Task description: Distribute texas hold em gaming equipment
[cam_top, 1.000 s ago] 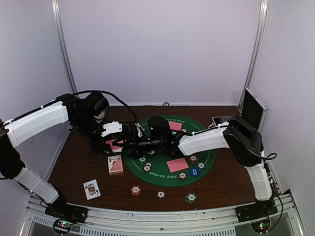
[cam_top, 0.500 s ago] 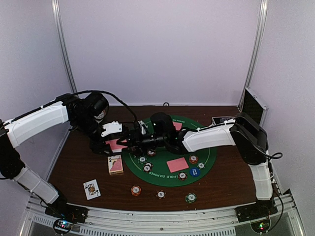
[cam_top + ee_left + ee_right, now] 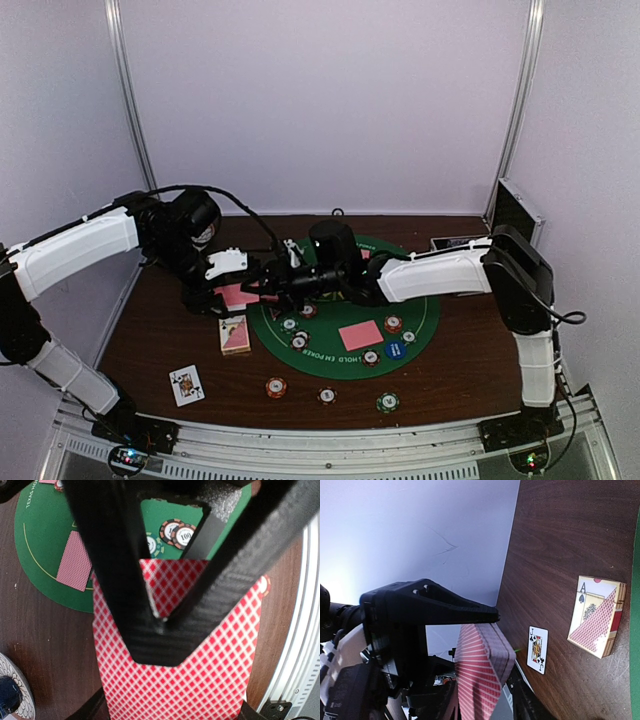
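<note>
Left wrist: left pincer [image 3: 159,625] grips card deck [image 3: 175,690], blocking mat [image 3: 45,555]; chips [image 3: 177,531] beyond.

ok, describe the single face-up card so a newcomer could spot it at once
Find the round green mat in the middle of the brown table. At its left edge sits a card box; nearer the front rail from that, on bare wood, lies the face-up card. It is the only loose card lying white face up, a jack, while the card on the mat shows a red back.
</note>
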You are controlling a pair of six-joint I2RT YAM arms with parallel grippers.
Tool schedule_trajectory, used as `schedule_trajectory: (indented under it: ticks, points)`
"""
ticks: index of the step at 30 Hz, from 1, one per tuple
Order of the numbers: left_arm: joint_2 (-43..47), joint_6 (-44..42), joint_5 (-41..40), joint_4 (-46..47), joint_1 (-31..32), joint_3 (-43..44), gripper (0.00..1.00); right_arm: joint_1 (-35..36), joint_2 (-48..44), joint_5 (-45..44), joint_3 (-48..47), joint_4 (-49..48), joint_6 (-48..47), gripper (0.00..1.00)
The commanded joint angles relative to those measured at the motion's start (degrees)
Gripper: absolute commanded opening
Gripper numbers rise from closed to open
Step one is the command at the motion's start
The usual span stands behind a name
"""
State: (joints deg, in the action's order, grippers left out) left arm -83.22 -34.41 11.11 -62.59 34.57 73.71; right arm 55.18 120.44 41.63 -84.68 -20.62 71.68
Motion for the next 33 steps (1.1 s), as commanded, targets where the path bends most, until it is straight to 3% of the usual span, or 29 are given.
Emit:
schedule_trajectory:
  ticks: [1, 12, 33]
  points:
    - [1.4, -0.6, 0.0, 1.7, -0.2, -0.2, 0.24, -0.4, -4.0, 0.7, 0.4, 0.9, -1.1, 0.39]
    - [1.7, -0.8, -0.4, 1.7, -0.2, -0.3, 0.24, -0.5, -4.0, 1.7, 0.3, 2.2, -1.1, 0.22]
    - [1.7, -0.8, -1.1, 1.6, -0.2, -0.4, 0.24, -2.4, -6.5, 3.7, 2.3, 2.3, -1.2, 0.02]
